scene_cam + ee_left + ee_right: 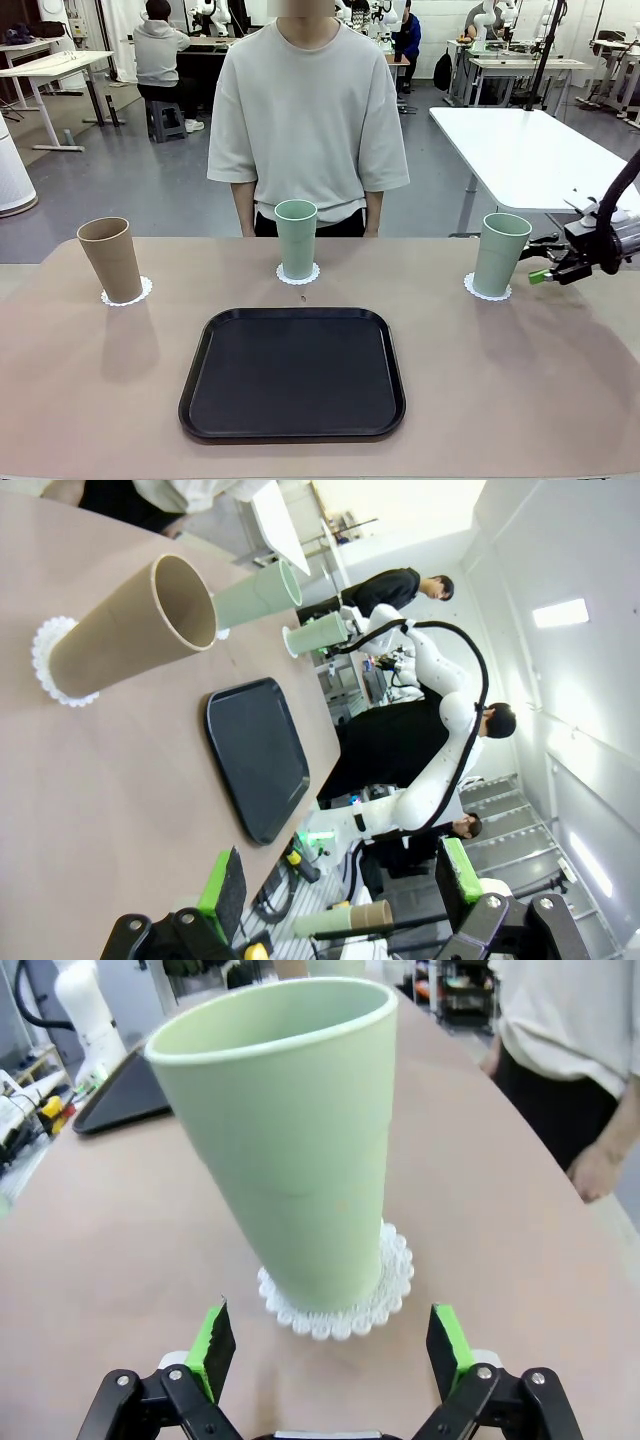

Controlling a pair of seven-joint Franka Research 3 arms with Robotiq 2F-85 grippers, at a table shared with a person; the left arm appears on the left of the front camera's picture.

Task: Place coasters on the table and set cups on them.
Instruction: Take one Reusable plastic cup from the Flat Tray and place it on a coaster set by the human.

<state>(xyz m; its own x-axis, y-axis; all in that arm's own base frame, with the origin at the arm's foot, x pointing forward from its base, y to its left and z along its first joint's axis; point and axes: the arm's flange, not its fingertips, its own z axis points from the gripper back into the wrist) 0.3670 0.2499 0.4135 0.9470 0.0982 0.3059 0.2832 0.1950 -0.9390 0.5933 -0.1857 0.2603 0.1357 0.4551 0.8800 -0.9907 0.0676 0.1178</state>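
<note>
Three cups stand upright on the beige table (90, 400), each on a white lacy coaster. The brown cup (110, 258) (130, 630) is on the left coaster (127, 293) (50, 665). One mint cup (296, 238) sits on the middle coaster (298, 273), in front of the person. The other mint cup (500, 253) (285, 1130) rests on the right coaster (487, 290) (340, 1305). My right gripper (545, 258) (328, 1350) is open just to the right of that cup, not touching it. My left gripper (340, 880) is open and empty, well back from the brown cup.
A black tray (292, 372) (258, 755) lies empty at the near middle of the table. The person stands at the far edge with arms down; one hand (600, 1170) hangs near the table's rim. A white-topped table (520, 150) stands behind on the right.
</note>
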